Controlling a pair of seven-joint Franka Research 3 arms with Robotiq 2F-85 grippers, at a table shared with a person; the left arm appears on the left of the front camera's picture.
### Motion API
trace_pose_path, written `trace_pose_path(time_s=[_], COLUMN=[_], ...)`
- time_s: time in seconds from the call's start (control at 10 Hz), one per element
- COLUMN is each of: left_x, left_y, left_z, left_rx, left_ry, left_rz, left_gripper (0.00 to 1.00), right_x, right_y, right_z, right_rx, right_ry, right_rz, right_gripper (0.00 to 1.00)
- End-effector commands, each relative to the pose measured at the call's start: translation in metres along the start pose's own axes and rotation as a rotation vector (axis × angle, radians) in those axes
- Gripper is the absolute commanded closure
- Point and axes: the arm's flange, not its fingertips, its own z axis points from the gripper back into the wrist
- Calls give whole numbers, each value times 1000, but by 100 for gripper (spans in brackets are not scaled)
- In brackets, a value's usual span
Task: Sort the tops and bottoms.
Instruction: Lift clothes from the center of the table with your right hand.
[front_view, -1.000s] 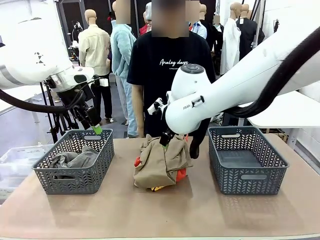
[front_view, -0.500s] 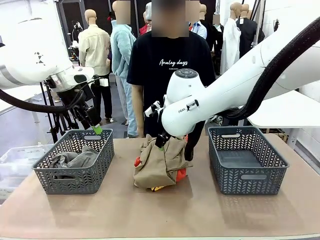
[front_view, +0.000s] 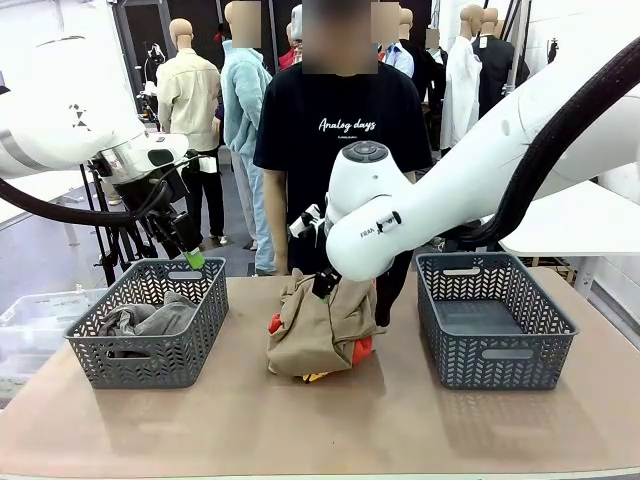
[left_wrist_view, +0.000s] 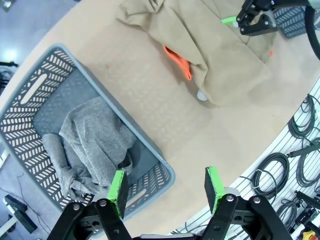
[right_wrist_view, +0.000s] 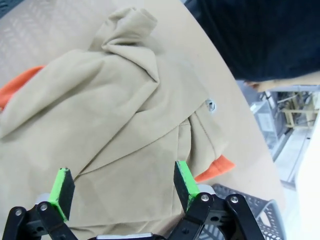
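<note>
A khaki-tan garment (front_view: 318, 330) lies crumpled at mid-table on top of an orange-red one (front_view: 362, 349). My right gripper (front_view: 325, 284) hangs just above the far top of this pile. In the right wrist view it (right_wrist_view: 121, 170) is open, its green pads astride the khaki cloth (right_wrist_view: 115, 115), with orange-red cloth (right_wrist_view: 216, 167) peeking out beyond. A grey garment (front_view: 150, 320) lies in the left basket (front_view: 150, 362). My left gripper (front_view: 190, 252) is open and empty above that basket's far rim. The left wrist view has it (left_wrist_view: 164, 175) over the rim and bare table, to the right of the grey garment (left_wrist_view: 92, 145).
A second grey lattice basket (front_view: 495, 375) stands at the right with nothing in it. A person in a black T-shirt (front_view: 340, 130) stands at the table's far edge right behind the pile. Bare tabletop (front_view: 320, 430) runs along the near side.
My right arm has swung a little left and lowered its gripper closer onto the khaki pile. The left arm and the garments have not moved.
</note>
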Motion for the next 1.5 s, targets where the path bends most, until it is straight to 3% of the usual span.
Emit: trace_pose_path(time_s=[0.0,0.3,0.4,0.8,0.9,1.4], left_x=[0,0,0,0,0,0], left_y=[0,0,0,0,0,0], left_z=[3,3,3,3,3,3], left_rx=[4,4,4,4,4,4], left_ry=[14,14,14,14,14,14], left_rz=[-6,-6,-6,-6,-6,-6], left_gripper=[20,20,20,20,20,20], right_x=[16,17,17,14,13,-1], right_y=[5,7,5,2,1,0], right_z=[-22,-34,-35,-31,-30,-15], right_rx=[-47,-21,-18,-17,-14,27], right_ry=[54,75,72,72,78,44], right_rz=[-32,-45,-45,-82,-87,-119], right_gripper=[0,0,10,88,100,100])
